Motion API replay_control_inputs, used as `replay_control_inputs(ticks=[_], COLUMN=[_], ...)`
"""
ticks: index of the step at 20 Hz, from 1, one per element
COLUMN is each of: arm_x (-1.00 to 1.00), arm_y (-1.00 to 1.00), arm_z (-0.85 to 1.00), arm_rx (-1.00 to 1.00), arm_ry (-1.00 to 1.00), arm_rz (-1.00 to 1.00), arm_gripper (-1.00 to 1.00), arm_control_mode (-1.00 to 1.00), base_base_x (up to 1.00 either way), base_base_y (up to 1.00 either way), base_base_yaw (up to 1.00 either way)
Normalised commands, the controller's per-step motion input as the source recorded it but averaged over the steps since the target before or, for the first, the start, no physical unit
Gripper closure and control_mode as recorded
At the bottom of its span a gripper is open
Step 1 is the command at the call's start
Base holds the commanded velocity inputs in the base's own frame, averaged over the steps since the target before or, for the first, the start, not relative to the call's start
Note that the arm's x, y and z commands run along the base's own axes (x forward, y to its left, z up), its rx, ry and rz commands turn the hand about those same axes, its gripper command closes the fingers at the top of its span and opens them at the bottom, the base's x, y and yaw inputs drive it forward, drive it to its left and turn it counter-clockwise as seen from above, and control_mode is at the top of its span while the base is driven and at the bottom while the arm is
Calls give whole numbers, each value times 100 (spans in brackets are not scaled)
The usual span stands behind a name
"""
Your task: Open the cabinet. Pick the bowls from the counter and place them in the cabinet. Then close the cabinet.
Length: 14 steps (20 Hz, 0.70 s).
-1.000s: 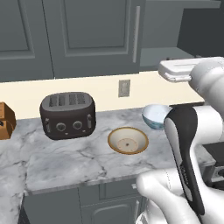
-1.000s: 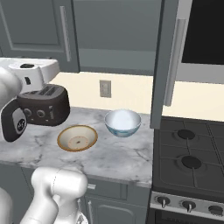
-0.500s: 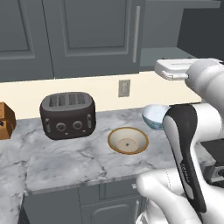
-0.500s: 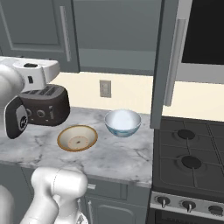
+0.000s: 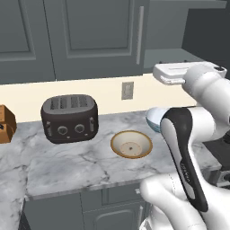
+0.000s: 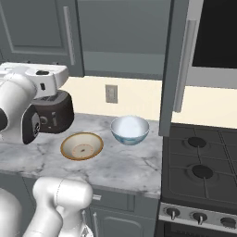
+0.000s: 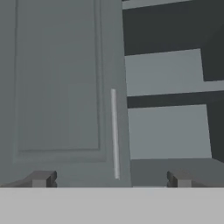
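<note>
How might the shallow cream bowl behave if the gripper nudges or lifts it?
The cream bowl sits low and wide, so it probably won't tip. On the smooth marble counter it would likely slide when pushed. Its thin rim suggests a rigid, breakable dish.

Dark grey cabinet (image 5: pixel 90 36); veined marble counter (image 5: pixel 81 157); 2 bowls (image 6: pixel 82 146) (cream, blue-patterned).

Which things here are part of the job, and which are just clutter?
Job:
- cabinet, right door swung open, left door closed
- cream bowl on the counter
- white bowl beside it
- gripper, facing the closed door

Clutter:
- toaster
- stove
- wall outlet
- brown object at the counter's left end
</note>
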Motion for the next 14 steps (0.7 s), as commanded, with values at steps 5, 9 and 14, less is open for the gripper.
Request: replay_control_inputs(ticks=[5, 9, 14], arm_x=[46, 49, 44], arm_y=[9, 11, 1], arm_z=[0, 0, 0], arm_rx=[0, 0, 0], arm_ry=[0, 0, -1], arm_rz=[0, 0, 0], arm_gripper=[-100, -100, -100], arm_control_mode=[-100, -100, -100], base_base_x=[0, 0, 0], base_base_y=[0, 0, 0], base_base_yaw=[0, 0, 0])
